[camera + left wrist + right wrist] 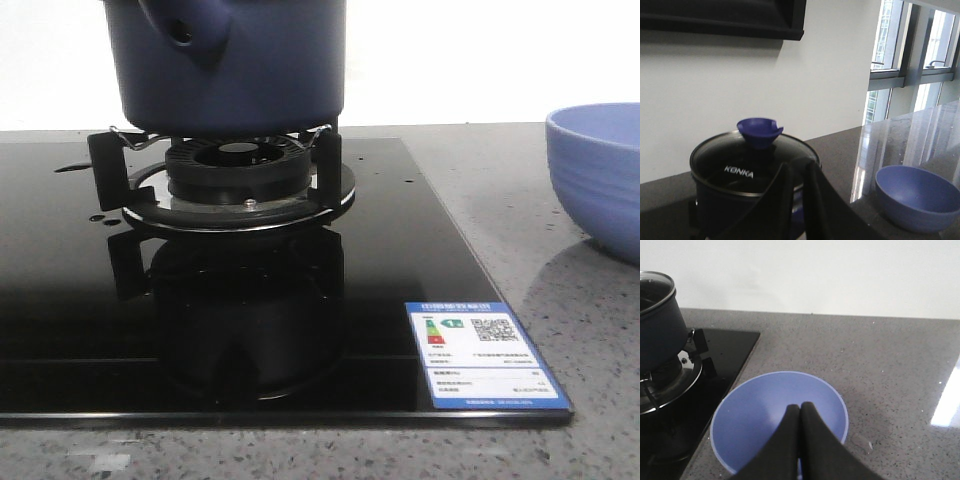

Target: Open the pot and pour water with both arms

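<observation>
The dark navy pot (240,70) stands on the burner of the black glass stove (60,300), its stubby side handle (185,35) with a round hole facing me. In the left wrist view the pot (720,200) wears a glass lid (735,162) with a blue knob (760,131). My left gripper (796,162) is empty, just short of the pot's near rim and below the knob, its fingers almost together with a thin slit. My right gripper (800,406) is shut and empty above the bowl. Neither gripper shows in the front view.
A periwinkle-blue bowl (600,180) sits on the grey speckled counter right of the stove; it also shows in the left wrist view (920,200) and the right wrist view (755,410). The burner ring (240,185) has black pot supports. A label (485,355) is on the stove's front right corner.
</observation>
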Robot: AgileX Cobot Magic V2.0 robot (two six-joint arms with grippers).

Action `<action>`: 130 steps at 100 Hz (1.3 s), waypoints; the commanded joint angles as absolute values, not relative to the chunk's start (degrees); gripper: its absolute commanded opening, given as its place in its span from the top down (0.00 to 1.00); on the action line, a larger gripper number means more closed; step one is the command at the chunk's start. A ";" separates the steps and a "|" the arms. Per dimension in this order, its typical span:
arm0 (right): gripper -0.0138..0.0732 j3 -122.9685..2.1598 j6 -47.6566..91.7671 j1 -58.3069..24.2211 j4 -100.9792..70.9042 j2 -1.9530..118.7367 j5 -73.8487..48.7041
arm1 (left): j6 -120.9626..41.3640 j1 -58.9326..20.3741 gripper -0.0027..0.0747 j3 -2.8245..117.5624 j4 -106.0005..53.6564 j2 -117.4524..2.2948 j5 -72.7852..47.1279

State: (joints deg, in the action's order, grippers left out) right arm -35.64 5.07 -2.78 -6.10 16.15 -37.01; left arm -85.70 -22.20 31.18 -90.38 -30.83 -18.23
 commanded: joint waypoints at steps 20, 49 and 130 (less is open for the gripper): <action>0.92 -28.42 5.84 -2.95 -5.58 3.87 -29.49 | -84.85 -22.24 0.99 21.26 -92.00 -21.71 -17.26; 0.92 -27.95 5.84 -2.95 -6.07 2.67 -31.95 | -84.85 -22.24 0.99 19.94 -92.48 -21.15 -17.73; 0.92 -27.95 5.84 -2.95 -6.07 2.67 -32.06 | -82.16 -21.33 0.99 20.07 -73.49 -19.89 -9.97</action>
State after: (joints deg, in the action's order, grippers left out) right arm -26.83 5.15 -2.81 -5.88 1.97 -36.18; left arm -84.90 -22.07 18.45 -82.84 -20.52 -12.10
